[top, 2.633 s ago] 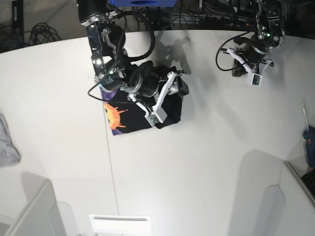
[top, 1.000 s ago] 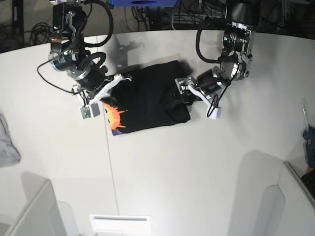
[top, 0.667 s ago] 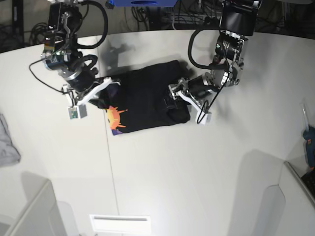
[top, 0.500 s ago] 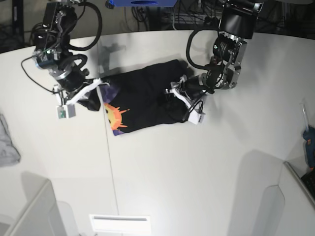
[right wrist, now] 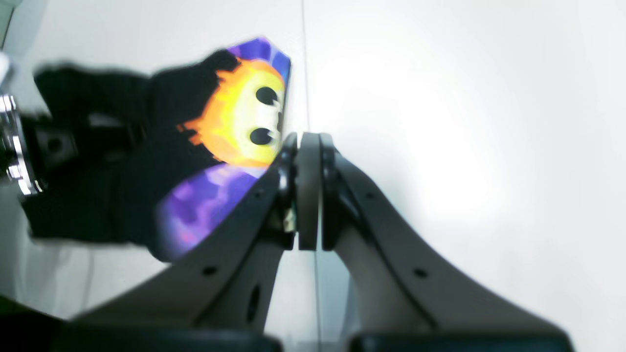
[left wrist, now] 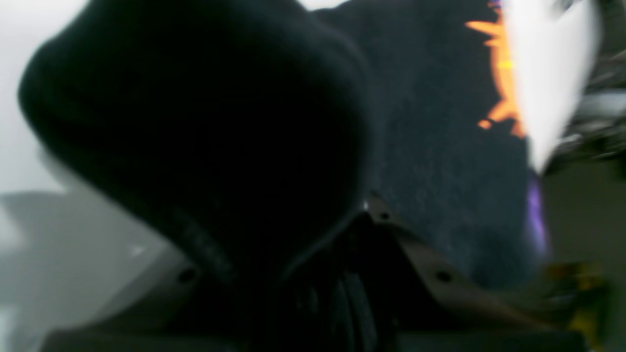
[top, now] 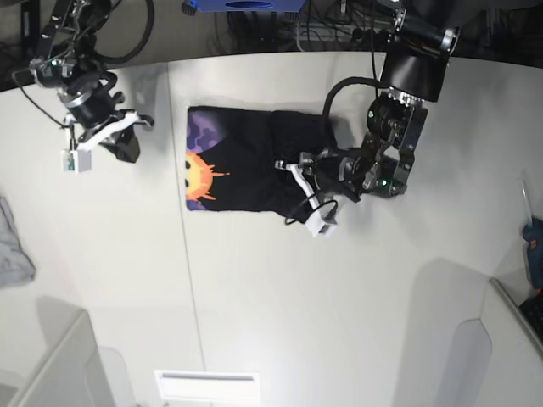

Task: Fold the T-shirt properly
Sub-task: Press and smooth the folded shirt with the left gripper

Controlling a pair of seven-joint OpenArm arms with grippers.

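Two arms in my base view. T-shirt (top: 246,170) lies on the white counter (top: 356,297), mostly flat, black side up, sun print and purple strip at its edge nearest the counter seam. My left tool (top: 307,182) is down at the opposite edge of the shirt, with black cloth bunched around it; its white camera mount pokes out at the shirt's near corner. My right tool (top: 106,140) hangs over bare counter, well apart from the shirt, nothing in it. Small grey cloth (top: 13,246) sits at the far edge of frame, away from everything. Blue object (top: 533,246) at the opposite edge, too cropped to identify.

Left wrist view: very blurred. Big fold of black T-shirt (left wrist: 205,127) fills the frame and drapes right over my left tool (left wrist: 342,244); cloth runs down between the fingers, so I read it as pinching the shirt. Orange print (left wrist: 501,73) visible beyond, plus a purple sliver.

Right wrist view: my right tool (right wrist: 301,190) has its fingers pressed together, nothing between them, over white counter (right wrist: 464,122). T-shirt (right wrist: 161,146) sits beyond the fingertips, yellow-orange sun face on purple showing, black cloth past that. Dark arm hardware (right wrist: 29,146) blurred at the shirt's far end. Counter seam line runs straight down behind the tool.
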